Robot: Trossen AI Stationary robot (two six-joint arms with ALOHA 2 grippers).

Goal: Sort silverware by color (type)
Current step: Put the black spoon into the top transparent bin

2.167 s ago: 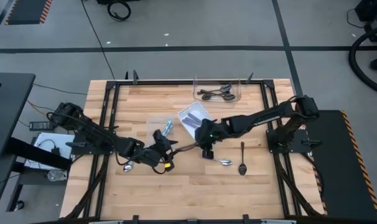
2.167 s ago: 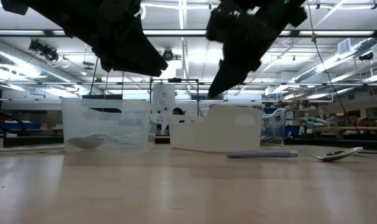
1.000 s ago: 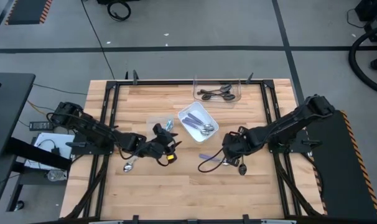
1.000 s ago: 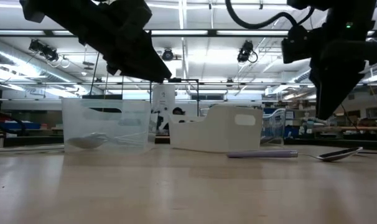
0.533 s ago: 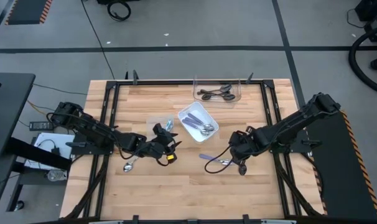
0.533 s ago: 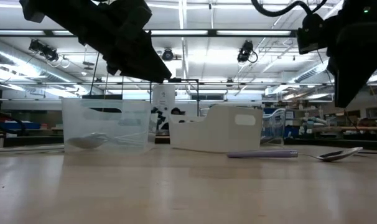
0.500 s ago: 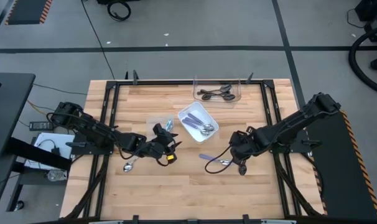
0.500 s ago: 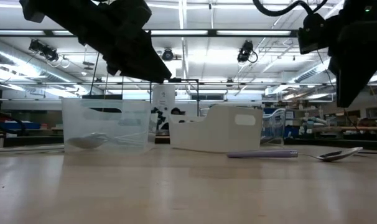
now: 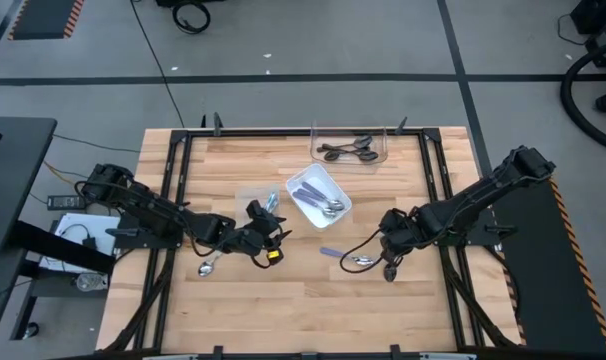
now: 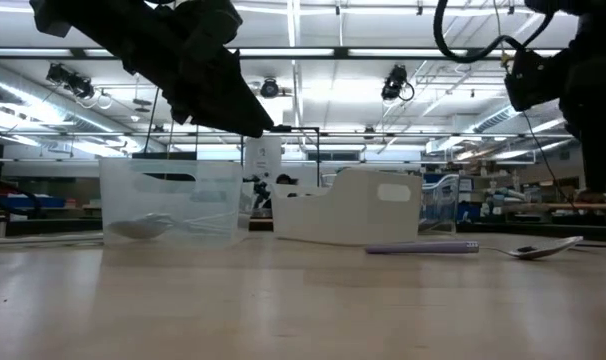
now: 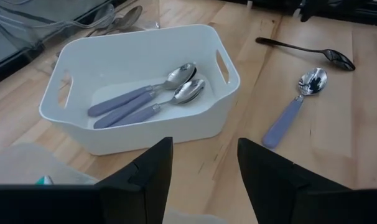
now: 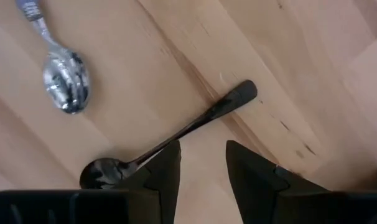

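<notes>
My right gripper (image 9: 391, 246) (image 12: 203, 163) hovers open over a black spoon (image 12: 170, 142) (image 9: 390, 264) that lies flat on the wood; its fingers stand either side of the handle. A purple-handled spoon (image 9: 345, 258) (image 12: 63, 71) (image 11: 293, 109) lies beside it. My left gripper (image 9: 270, 232) (image 11: 204, 167) is open, raised near the clear bin (image 9: 253, 200) that holds light-blue spoons. The white bin (image 11: 145, 134) (image 9: 301, 204) holds three purple spoons (image 11: 142, 99). Black spoons (image 9: 349, 150) lie in the far clear tray. Another spoon (image 9: 207, 266) lies by the left arm.
The three containers sit in the table's middle and far part. The near edge of the wood (image 9: 303, 310) is bare. A cable loops from the right arm over the table (image 9: 368, 250). The low view shows the clear bin (image 10: 168, 200) and white bin (image 10: 348, 208) side by side.
My right gripper has moved from beside the white bin toward the table's right edge, past the purple spoon, and now stands over the black spoon. The spoons have stayed where they lay.
</notes>
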